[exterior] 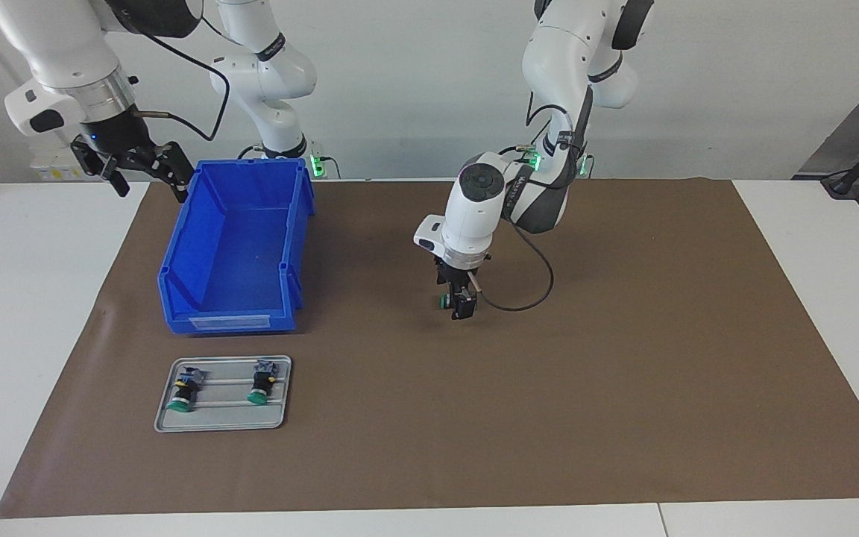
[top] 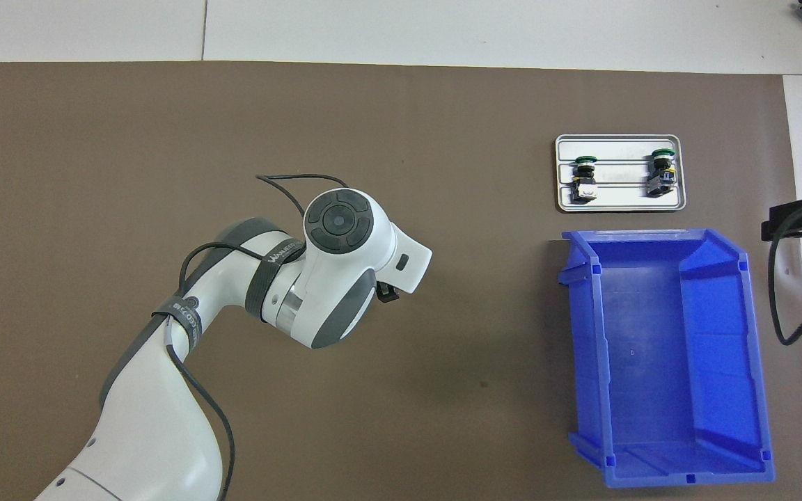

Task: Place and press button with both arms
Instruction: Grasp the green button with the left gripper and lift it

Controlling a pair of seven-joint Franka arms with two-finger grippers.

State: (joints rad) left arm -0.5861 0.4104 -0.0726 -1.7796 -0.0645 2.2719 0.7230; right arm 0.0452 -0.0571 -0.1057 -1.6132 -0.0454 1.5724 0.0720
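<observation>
A button lies on its side on the brown mat near the middle of the table. Only its green cap shows past my left gripper. That gripper is still coming down above the button, open, its fingers not yet around the body. In the overhead view the left wrist hides the button and only one fingertip sticks out. My right gripper hangs open and empty in the air beside the blue bin, at the right arm's end of the table, and the arm waits there.
A blue bin stands open at the right arm's end of the mat. Farther from the robots than the bin lies a small metal tray holding two more green-capped buttons.
</observation>
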